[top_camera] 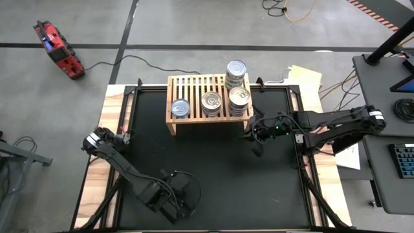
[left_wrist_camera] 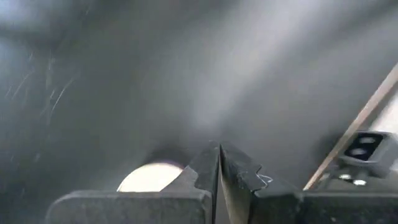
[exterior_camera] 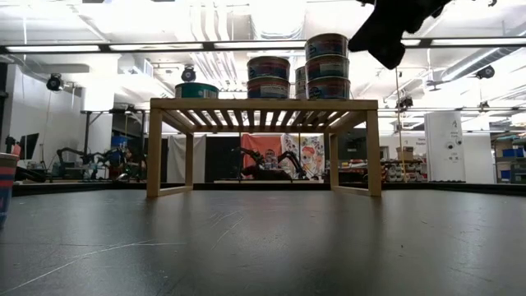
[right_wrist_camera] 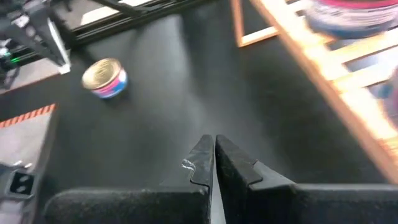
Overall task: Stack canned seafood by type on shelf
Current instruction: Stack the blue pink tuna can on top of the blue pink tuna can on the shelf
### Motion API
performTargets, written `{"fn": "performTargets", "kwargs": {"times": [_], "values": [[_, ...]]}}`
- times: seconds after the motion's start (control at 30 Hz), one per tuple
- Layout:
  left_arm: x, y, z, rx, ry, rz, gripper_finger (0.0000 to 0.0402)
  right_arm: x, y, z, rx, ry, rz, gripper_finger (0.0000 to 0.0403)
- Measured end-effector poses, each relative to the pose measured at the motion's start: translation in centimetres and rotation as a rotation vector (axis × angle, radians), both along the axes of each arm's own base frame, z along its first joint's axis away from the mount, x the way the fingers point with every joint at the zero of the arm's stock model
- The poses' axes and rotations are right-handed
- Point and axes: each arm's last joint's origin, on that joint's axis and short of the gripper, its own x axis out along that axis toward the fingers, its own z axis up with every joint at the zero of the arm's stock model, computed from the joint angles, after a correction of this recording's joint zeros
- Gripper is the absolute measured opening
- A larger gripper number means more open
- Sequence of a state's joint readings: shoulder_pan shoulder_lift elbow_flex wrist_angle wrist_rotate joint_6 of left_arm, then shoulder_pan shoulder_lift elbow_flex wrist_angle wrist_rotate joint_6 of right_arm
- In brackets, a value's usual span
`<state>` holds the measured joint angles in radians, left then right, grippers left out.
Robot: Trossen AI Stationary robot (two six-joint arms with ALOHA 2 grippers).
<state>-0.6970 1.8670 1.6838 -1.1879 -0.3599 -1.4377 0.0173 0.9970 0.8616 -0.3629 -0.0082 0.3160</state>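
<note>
The light-wood shelf (top_camera: 194,120) stands at the table's far middle. Canned seafood rests on its slatted top: a single tin (top_camera: 180,108), another stack (top_camera: 211,103), and two taller stacks (top_camera: 239,100) (top_camera: 237,71) at its right end. One gold-lidded tin (right_wrist_camera: 104,78) sits alone on the black mat; its pale lid (left_wrist_camera: 152,177) shows just under my left gripper (left_wrist_camera: 219,162), which hangs shut and empty above the table's near left (top_camera: 180,202). My right gripper (right_wrist_camera: 214,149) is shut and empty, raised just off the shelf's right end (top_camera: 251,134).
The black mat (top_camera: 220,175) is bare but for the lone tin between the shelf and the near edge. A camera block (left_wrist_camera: 365,149) sits by the table's wooden rim. A red tool (top_camera: 58,48) lies on the floor at the far left, and a desk with a keyboard (top_camera: 402,158) stands to the right.
</note>
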Motion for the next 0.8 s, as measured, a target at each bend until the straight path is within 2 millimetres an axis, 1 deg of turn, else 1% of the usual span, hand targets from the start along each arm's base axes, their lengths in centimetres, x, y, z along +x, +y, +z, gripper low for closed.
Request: {"fn": "performTargets", "kwargs": {"times": [0.13, 0.3, 0.4, 0.5, 0.57, 0.67, 0.73, 0.8], "values": [[0.3, 0.0, 1.2, 0.082, -0.114, -0.081, 0.0000, -0.1, 1.3, 0.0, 0.028, 0.006, 0.041, 0.0009], [0.3, 1.1, 2.8, 0.141, -0.172, -0.121, 0.0000, -0.3, 2.8, 0.0, 0.043, 0.009, 0.095, 0.0009], [-0.2, 1.8, 3.1, 0.147, -0.170, -0.128, 0.0000, -0.4, 3.4, 0.0, 0.043, 0.010, 0.124, 0.0009], [-1.2, 2.5, 3.5, 0.143, -0.177, -0.129, 0.0000, -0.4, 3.8, 0.0, 0.046, 0.011, 0.136, 0.0009], [-2.1, 3.1, 3.5, 0.143, -0.181, -0.130, 0.0000, -0.5, 3.8, 0.0, 0.059, 0.013, 0.129, 0.0009], [-3.5, 4.2, 2.8, 0.137, -0.192, -0.126, 0.0000, -0.5, 3.8, 0.0, 0.070, 0.013, 0.122, 0.0009], [-4.5, 5.0, 1.8, 0.127, -0.207, -0.123, 0.0000, -0.5, 3.8, 0.0, 0.069, 0.013, 0.122, 0.0009], [-5.3, 5.7, 0.7, 0.089, -0.258, -0.115, 0.0000, -0.5, 3.8, 0.0, 0.068, 0.012, 0.115, 0.0009]]}}
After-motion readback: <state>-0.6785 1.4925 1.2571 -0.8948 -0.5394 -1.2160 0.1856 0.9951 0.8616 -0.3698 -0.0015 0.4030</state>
